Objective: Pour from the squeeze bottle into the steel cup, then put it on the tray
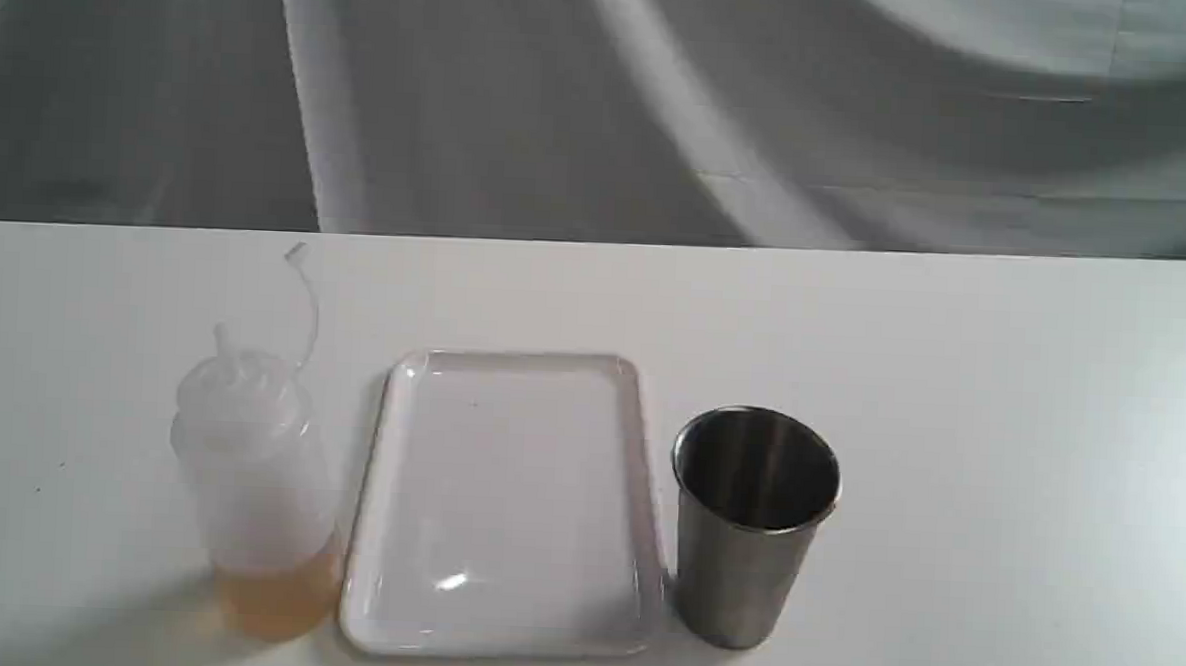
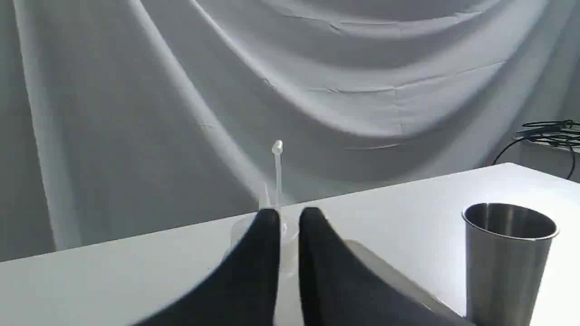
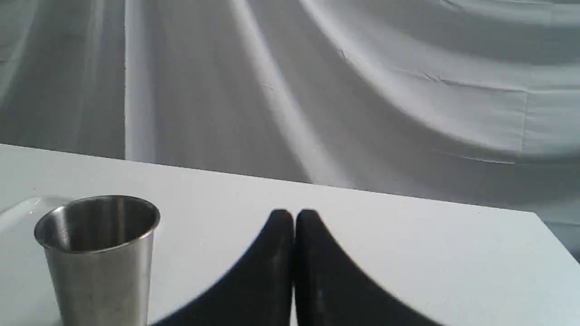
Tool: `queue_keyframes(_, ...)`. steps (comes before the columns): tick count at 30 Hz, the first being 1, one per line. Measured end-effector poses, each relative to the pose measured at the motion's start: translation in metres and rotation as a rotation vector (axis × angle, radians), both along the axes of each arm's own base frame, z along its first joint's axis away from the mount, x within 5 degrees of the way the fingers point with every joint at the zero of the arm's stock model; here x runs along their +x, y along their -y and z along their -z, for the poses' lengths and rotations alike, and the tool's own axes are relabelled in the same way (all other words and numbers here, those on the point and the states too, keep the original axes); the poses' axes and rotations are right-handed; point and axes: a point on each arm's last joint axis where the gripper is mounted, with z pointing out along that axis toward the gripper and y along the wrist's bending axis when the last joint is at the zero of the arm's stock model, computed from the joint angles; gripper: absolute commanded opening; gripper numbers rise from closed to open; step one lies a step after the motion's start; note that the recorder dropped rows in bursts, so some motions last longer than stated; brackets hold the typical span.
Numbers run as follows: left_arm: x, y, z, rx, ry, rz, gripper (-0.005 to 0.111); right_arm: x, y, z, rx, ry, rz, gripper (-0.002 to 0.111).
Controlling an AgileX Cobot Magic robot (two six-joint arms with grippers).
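The squeeze bottle [image 1: 256, 478] stands upright at the front left of the white table, with amber liquid at its bottom and its cap strap curling up. Just right of it lies the white tray [image 1: 505, 509] with nothing on it, and right of the tray stands the steel cup [image 1: 750, 525]. Neither gripper shows in the exterior view. In the left wrist view my left gripper [image 2: 290, 216] hangs short of the bottle [image 2: 240, 233], its black fingers nearly together with only a thin slit and nothing between them. My right gripper [image 3: 294, 216] is shut and empty, off to the side of the cup [image 3: 97, 258].
A grey draped cloth hangs behind the table's far edge [image 1: 597, 241]. Black cables [image 2: 548, 131] lie beyond one end of the table. The tray's corner [image 3: 18, 210] shows behind the cup in the right wrist view.
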Motion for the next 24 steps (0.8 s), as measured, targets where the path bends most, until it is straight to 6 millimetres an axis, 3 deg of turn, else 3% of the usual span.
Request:
queue_keyframes(18, 0.0, 0.0, 0.0, 0.0, 0.0, 0.0, 0.008, 0.0, 0.0, 0.0, 0.005, 0.0, 0.0, 0.0)
queue_keyframes(24, 0.0, 0.0, 0.0, 0.0, 0.0, 0.0, 0.008, -0.0001, -0.0011, -0.0044, 0.244, 0.049, -0.02, 0.0)
